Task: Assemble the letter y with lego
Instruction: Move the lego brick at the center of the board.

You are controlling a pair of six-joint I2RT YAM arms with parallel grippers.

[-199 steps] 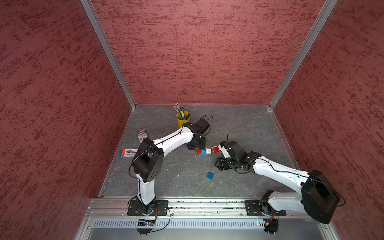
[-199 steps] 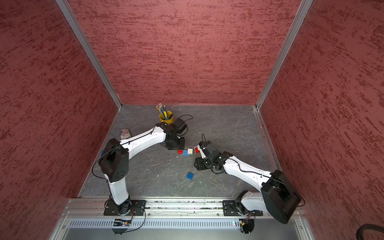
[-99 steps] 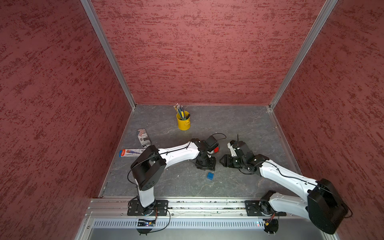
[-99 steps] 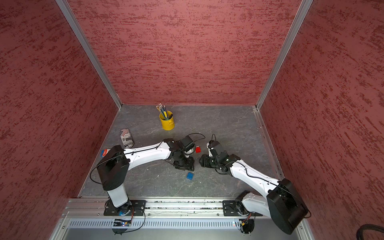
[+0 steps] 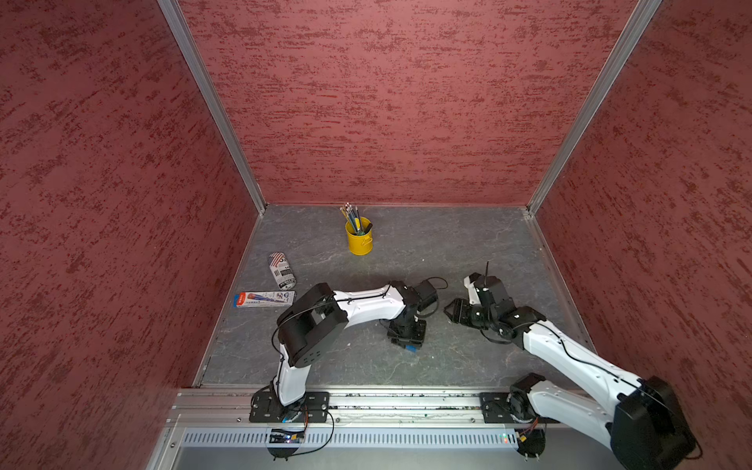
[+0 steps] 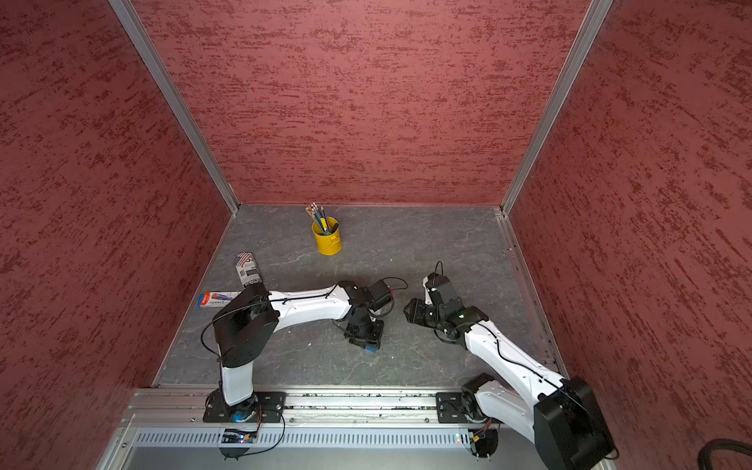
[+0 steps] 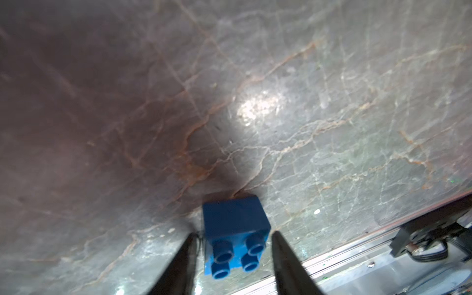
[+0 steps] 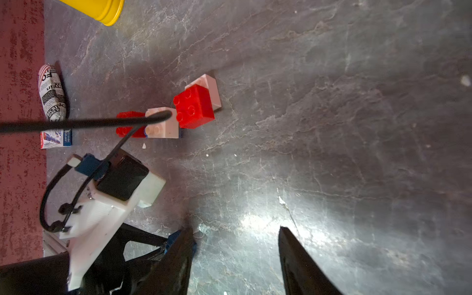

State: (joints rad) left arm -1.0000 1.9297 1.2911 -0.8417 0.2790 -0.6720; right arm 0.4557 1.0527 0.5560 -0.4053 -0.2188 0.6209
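One blue brick (image 7: 236, 222) inside left hand (image 7: 232, 233), maybe gripped.

Right tool (image 8: 234, 229) over grey worktop (image 8: 357, 127), jaws apart, nothing between. Ahead, lego cluster (image 8: 167, 129): red brick (image 8: 194, 107) on white brick (image 8: 214, 86), second white brick (image 8: 159, 120), second red brick (image 8: 127, 130) alongside. Black cable (image 8: 76, 124) crosses it. Yellow cup (image 8: 102, 10), newsprint can (image 8: 52, 94) and pen pack (image 8: 56, 139) beyond.
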